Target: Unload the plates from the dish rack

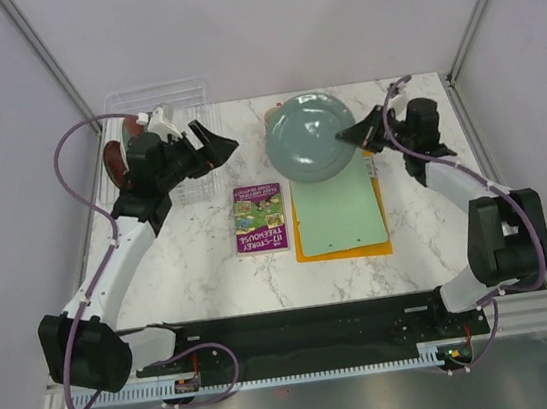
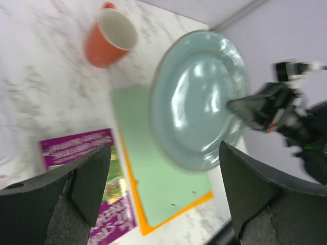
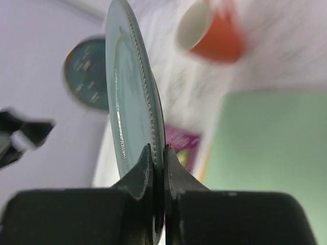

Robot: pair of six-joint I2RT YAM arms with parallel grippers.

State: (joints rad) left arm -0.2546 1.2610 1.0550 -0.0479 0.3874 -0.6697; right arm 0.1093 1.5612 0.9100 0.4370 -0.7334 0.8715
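The grey-green plate (image 1: 310, 139) hangs tilted above the back of the green board. My right gripper (image 1: 357, 134) is shut on its right rim; in the right wrist view the fingertips (image 3: 158, 153) pinch the plate's edge (image 3: 130, 92). The plate also shows in the left wrist view (image 2: 196, 97). My left gripper (image 1: 213, 144) is open and empty, just left of the plate, its jaws wide apart (image 2: 166, 178). The clear dish rack (image 1: 154, 104) stands at the back left, with a red plate (image 1: 114, 160) partly hidden behind my left arm. A round teal thing (image 3: 87, 74) shows far off.
A green board (image 1: 336, 206) lies on an orange board (image 1: 345, 248) right of centre. A purple book (image 1: 259, 218) lies beside them. An orange cup (image 2: 104, 41) stands upright on the marble beyond the plate. Walls close the back and sides.
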